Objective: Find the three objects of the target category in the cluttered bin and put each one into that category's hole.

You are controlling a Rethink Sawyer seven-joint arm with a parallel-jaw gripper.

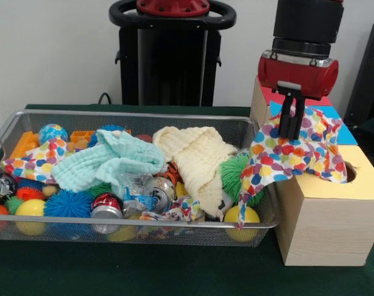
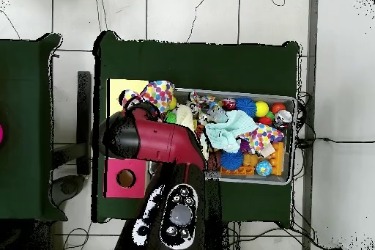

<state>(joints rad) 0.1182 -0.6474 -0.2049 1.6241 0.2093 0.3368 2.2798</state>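
Note:
My gripper (image 1: 291,126) is shut on a polka-dot cloth (image 1: 291,154) and holds it up. The cloth drapes over the right end of the wire bin (image 1: 131,237) and across the yellow box top (image 1: 366,182). The hole (image 1: 350,171) shows partly at the cloth's right edge. A second polka-dot cloth (image 1: 36,161) lies at the bin's left end. A third polka-dot piece (image 1: 174,209) lies half buried at the bin's front. In the overhead view the held cloth (image 2: 158,94) lies between the yellow top (image 2: 123,86) and the bin (image 2: 287,177).
A mint-green cloth (image 1: 106,161) and a cream cloth (image 1: 196,157) lie on top of the clutter, with spiky balls, cans and toy blocks. The blue-topped box (image 1: 334,114) and the red-topped box (image 2: 124,179) stand behind the yellow one.

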